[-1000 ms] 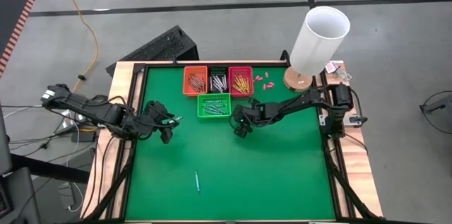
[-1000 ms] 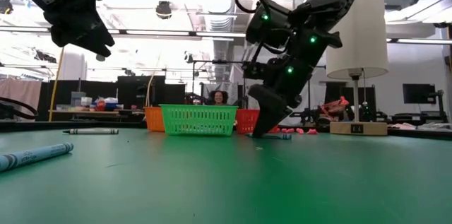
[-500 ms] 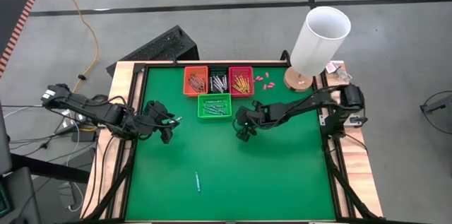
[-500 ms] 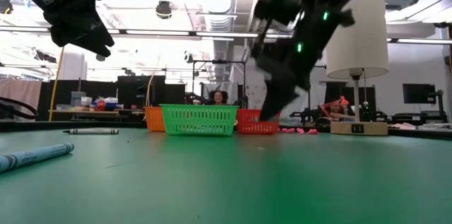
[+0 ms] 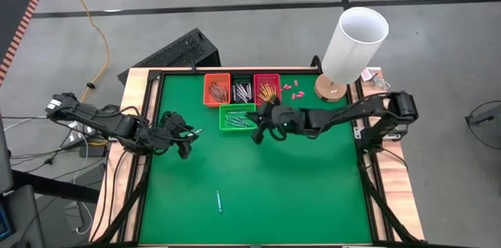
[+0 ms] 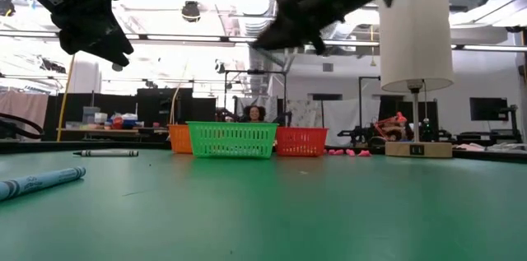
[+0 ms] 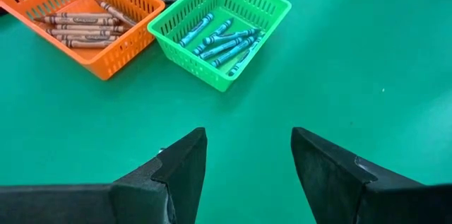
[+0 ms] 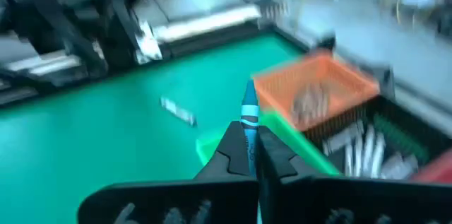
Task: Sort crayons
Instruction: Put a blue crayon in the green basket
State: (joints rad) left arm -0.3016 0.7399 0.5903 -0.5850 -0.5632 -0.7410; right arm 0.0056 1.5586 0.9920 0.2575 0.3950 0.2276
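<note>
My right gripper [image 5: 257, 127] is shut on a blue crayon [image 8: 248, 114] and hangs high over the table at the right edge of the green basket [image 5: 237, 117], which holds several blue crayons [image 7: 222, 37]. In the low view it shows high up [image 6: 272, 34]. My left gripper [image 5: 184, 136] is open and empty above the table's left half [image 7: 248, 155]. A blue crayon [image 5: 218, 200] lies loose on the green mat toward the near edge, and also shows in the low view [image 6: 41, 183]. A dark crayon [image 6: 105, 153] lies farther off. My right gripper pinches the blue crayon between its two fingers, the crayon lying along them. Its pointed end [image 8: 249, 93] sticks out past the fingertips; the rest is hidden between the fingers. The crayon is lifted clear of the table.
Orange [image 5: 217, 89], black [image 5: 242, 89] and red [image 5: 267, 89] baskets with crayons stand in a row at the far edge, behind the green one. A few pink bits [image 5: 291, 89] lie beside the red basket. A lamp [image 5: 352, 44] stands at the far right corner.
My right gripper has risen from the mat with the blue crayon and gone toward the far left, up to the green basket, tipping from pointing steeply down to a shallower slant. The crayon is lifted clear.
</note>
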